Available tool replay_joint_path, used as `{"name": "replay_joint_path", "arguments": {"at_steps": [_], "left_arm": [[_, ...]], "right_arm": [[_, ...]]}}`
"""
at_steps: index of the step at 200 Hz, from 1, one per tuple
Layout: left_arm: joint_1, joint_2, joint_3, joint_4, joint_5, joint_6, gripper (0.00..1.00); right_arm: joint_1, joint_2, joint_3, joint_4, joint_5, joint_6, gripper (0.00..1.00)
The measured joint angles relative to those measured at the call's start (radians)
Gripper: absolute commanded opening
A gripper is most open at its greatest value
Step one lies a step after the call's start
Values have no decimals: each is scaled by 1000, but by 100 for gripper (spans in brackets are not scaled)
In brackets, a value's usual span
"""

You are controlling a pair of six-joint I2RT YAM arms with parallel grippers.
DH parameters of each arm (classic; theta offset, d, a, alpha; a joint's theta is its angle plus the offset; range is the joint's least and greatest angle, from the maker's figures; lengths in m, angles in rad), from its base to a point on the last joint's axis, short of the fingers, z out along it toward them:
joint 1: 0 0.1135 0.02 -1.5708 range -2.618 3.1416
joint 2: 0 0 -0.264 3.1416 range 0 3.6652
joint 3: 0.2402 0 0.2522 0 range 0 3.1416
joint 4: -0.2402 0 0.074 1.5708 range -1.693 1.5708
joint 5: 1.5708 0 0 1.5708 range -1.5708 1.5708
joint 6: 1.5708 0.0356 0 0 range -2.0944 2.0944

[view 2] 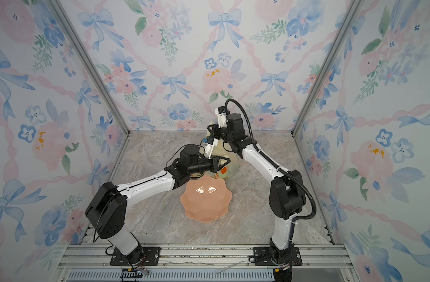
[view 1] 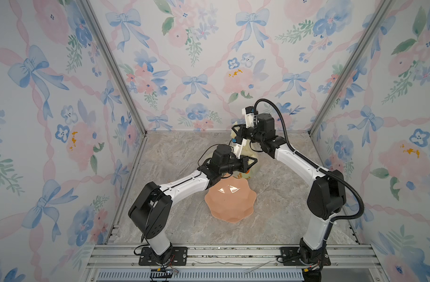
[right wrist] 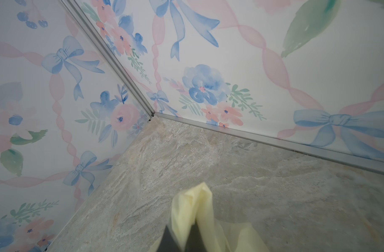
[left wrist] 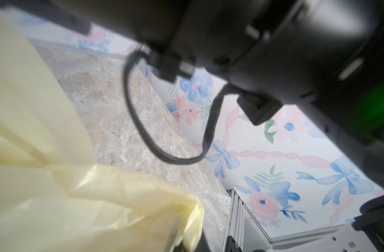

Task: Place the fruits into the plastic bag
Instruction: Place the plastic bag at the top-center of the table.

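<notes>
Tools flank the plastic bag (view 1: 254, 169): left tool (view 1: 254, 161) pinches its near side, right tool (view 1: 234, 129) its far edge.

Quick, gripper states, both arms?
Left gripper: closed on the plastic bag.
Right gripper: closed, pinching a fold of the plastic bag.

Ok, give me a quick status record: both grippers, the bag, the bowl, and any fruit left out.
left gripper: shut on the plastic bag, pinching its film on the side nearer the bowl
right gripper: shut on the plastic bag, at its far upper edge
plastic bag: held between the two grippers, behind the bowl
bowl: pink, scalloped, empty, on the table
fruits: none in sight on the table or in the bowl; the bag's inside cannot be seen
</notes>
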State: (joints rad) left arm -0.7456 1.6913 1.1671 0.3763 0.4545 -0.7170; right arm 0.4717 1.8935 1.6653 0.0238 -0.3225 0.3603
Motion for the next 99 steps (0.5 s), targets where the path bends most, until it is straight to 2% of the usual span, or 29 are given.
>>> {"name": "replay_joint_path", "arguments": {"at_steps": [37, 50, 76, 89, 99], "left_arm": [[-43, 74, -16, -5, -14, 13, 0], [-47, 76, -34, -10, -26, 19, 11], [-46, 72, -63, -8, -55, 40, 37], [-40, 62, -81, -10, -70, 41, 48], [-34, 50, -93, -14, -77, 45, 55]], "right_arm": [[21, 83, -5, 49, -47, 100, 0], [21, 108, -7, 63, -59, 129, 1], [21, 129, -19, 67, -66, 168, 23], [21, 129, -19, 71, -66, 178, 43], [21, 128, -19, 74, -65, 177, 54]]}}
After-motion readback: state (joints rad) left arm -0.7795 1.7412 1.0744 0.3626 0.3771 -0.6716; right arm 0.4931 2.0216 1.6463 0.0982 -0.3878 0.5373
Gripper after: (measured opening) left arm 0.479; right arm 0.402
